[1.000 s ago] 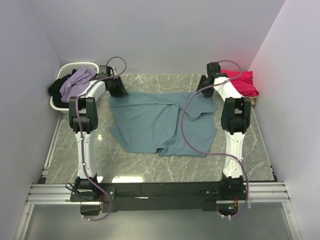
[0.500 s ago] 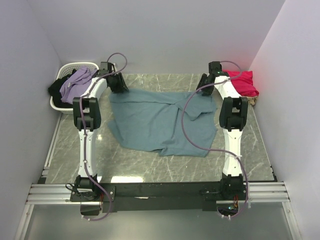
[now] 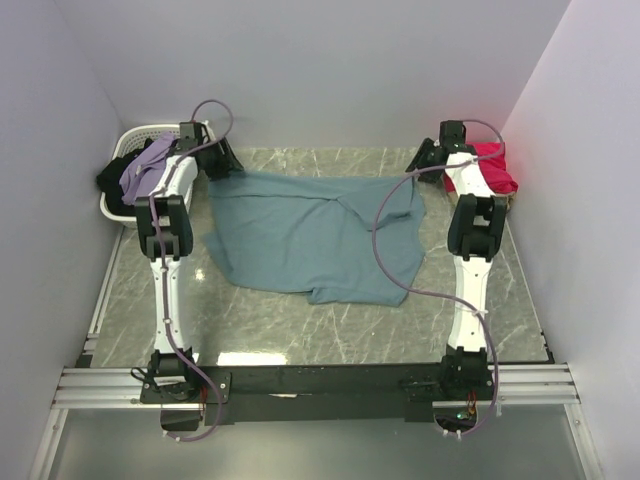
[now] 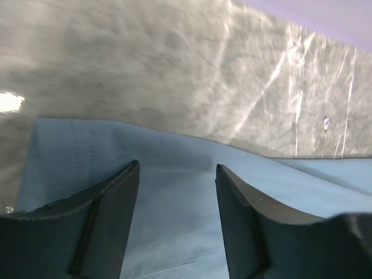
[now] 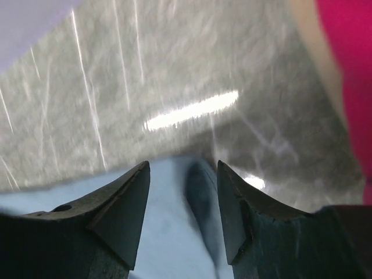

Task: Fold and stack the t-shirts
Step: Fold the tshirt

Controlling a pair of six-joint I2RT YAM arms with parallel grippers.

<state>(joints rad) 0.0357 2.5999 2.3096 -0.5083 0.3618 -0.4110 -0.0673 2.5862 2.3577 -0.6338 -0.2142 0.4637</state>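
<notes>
Grey marbled table (image 3: 300,330) fills the overhead view, closed in by pale lilac walls (image 3: 330,70). You have the teal-blue t-shirt (image 3: 310,235) spread across the middle, its far edge stretched between the two arms. Your left gripper (image 3: 222,160) sits at the shirt's far left corner and your right gripper (image 3: 425,160) at its far right corner. The crimson-pink t-shirt (image 3: 490,168) lies bunched in the far right corner of the table, just beyond the right arm. The white basket (image 3: 135,140) stands off the far left corner with lilac cloth (image 3: 150,168) draped over it.

From your left wrist, the left gripper (image 4: 177,168) has its jaws apart. The teal-blue t-shirt (image 4: 174,221) lies flat beneath and between the fingers (image 4: 110,221), nothing pinched, and its edge ends just ahead of the tips against bare table (image 4: 145,58).

From your right wrist the picture is blurred. The right gripper (image 5: 183,165) also stands with jaws apart, and the edge of the teal-blue t-shirt (image 5: 168,244) shows low in the gap. Bare table (image 5: 145,70) lies ahead, with the crimson-pink t-shirt (image 5: 349,70) at the right margin and a strip of the pale beige box under it.
</notes>
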